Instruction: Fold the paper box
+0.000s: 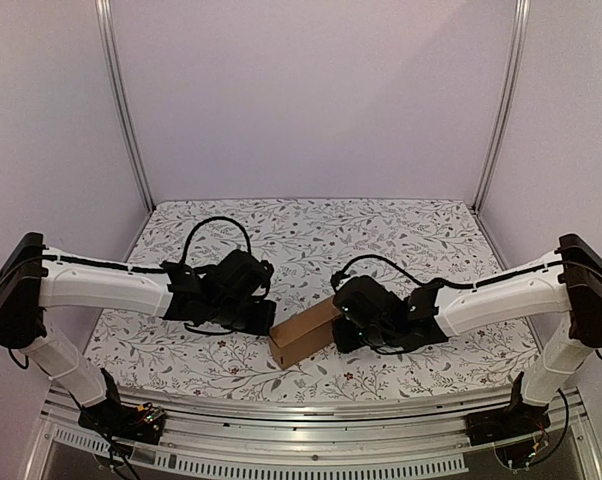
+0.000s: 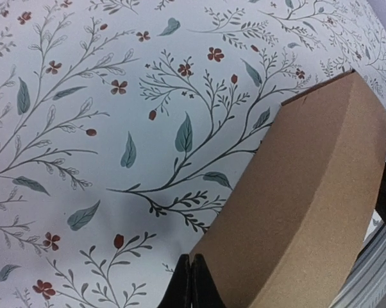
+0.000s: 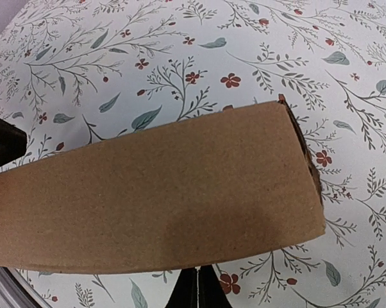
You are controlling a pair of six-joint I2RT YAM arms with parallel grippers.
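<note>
near rail: a metal rail (image 1: 311, 410) runs along the front edge of the table (image 1: 381, 225), with both arm bases bolted at its corners.
near edge: a narrow strip of flowered cloth lies between the rail and the paper box (image 1: 303, 334).
paper box place: it sits at the front middle of the table, between the two arms, as a closed brown oblong carton lying slantwise, its left end nearer the rail and its right end farther back.
paper box edges: the right wrist view shows one long plain face and a small dark gap at the end flap.
left pincer (image 1: 264, 318): its fingers are pressed together with nothing between them. the tips sit low at the carton's left end, right at its near corner. i cannot tell whether they touch it.
right pincer (image 1: 341, 325): its fingers are also closed together and hold nothing. the tips lie just under the carton's long edge in its wrist view, near the middle. contact is unclear.
left arm (image 1: 101, 285): it reaches in from the left side, roughly level over the cloth.
right arm (image 1: 501, 295): it reaches in from the right side the same way.
open room: bare cloth spreads behind the carton to the back edge and out to both sides.
far edge: pale walls (image 1: 311, 90) and two metal posts (image 1: 126, 110) close the back corners.
</note>
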